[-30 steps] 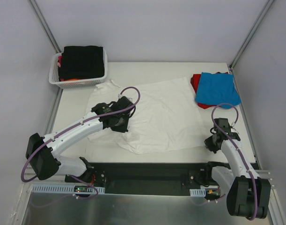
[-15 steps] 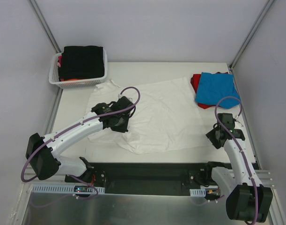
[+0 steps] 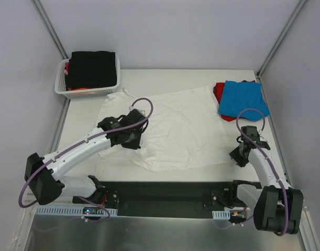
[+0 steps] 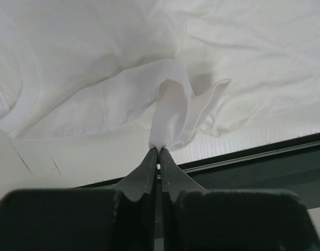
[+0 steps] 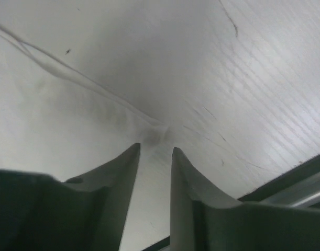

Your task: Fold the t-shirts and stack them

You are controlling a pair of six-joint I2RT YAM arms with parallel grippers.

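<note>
While I watch the top cam, the white shirt [image 3: 186, 125] lies spread across the middle of the table [image 3: 149, 78], wrinkled, its collar end toward the left side. L gripper [image 3: 132, 138] sits over the shirt's left part, and on the wrist cam its tips [image 4: 158, 150] are pressed together on a small raised fold of the white cloth, which stands up in a loop just past the tips. R gripper [image 3: 237, 157] is down at the shirt's near-right corner, close to the table's right edge. Its wrist cam shows the jaws [image 5: 155, 151] spread partway, w/ a puckered bit of the shirt's edge just ahead of the tips and bare table [image 5: 264, 94] to the right of it. I can't tell if the tips touch the cloth.

Back right, a folded blue shirt [image 3: 243, 99] rests on a red shirt [image 3: 218, 91], just beside the white one's far-right corner. Back left, the basket [image 3: 60, 89] holds a black shirt [image 3: 91, 68] on top, w/ a bit of red and orange showing under it at the basket's left side.
</note>
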